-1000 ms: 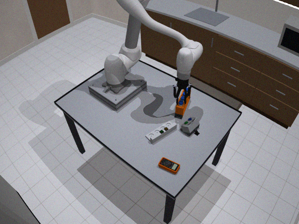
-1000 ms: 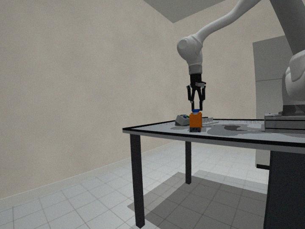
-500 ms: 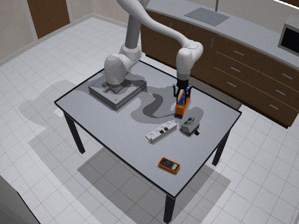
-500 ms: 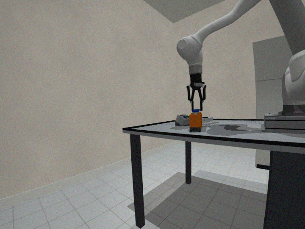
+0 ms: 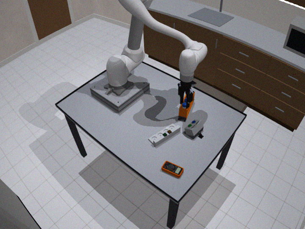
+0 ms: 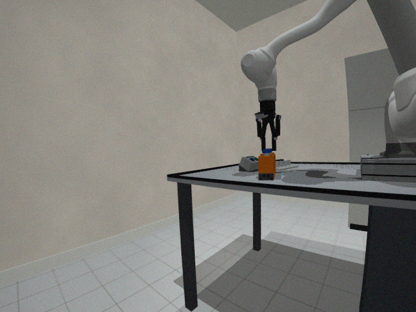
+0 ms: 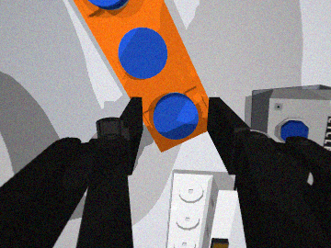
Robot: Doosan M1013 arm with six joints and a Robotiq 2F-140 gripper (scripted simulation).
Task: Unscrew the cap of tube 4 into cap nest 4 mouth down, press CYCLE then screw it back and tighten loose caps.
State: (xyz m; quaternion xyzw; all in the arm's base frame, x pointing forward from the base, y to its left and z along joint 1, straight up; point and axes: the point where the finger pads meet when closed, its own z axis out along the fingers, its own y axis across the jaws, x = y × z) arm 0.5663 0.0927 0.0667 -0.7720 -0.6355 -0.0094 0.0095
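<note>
The orange decapping station (image 5: 186, 108) stands on the table with blue caps on its tubes; in the wrist view (image 7: 152, 69) three caps show. My gripper (image 7: 175, 113) points straight down over the end tube nearest the key housing. Its fingers stand either side of that blue cap (image 7: 176, 116) with a small gap on each side, so it is open and holds nothing. It also shows in the side view (image 6: 268, 147), just above the station (image 6: 266, 166). The white cap tray (image 5: 164, 134) lies in front with empty nests (image 7: 190, 202).
The grey key housing (image 5: 193, 128) with the blue key (image 7: 294, 129) and the green key (image 5: 189, 125) sits right beside the station and tray. An orange multimeter (image 5: 172, 168) lies near the table's front edge. The arm's base plate (image 5: 119, 92) is at the back left.
</note>
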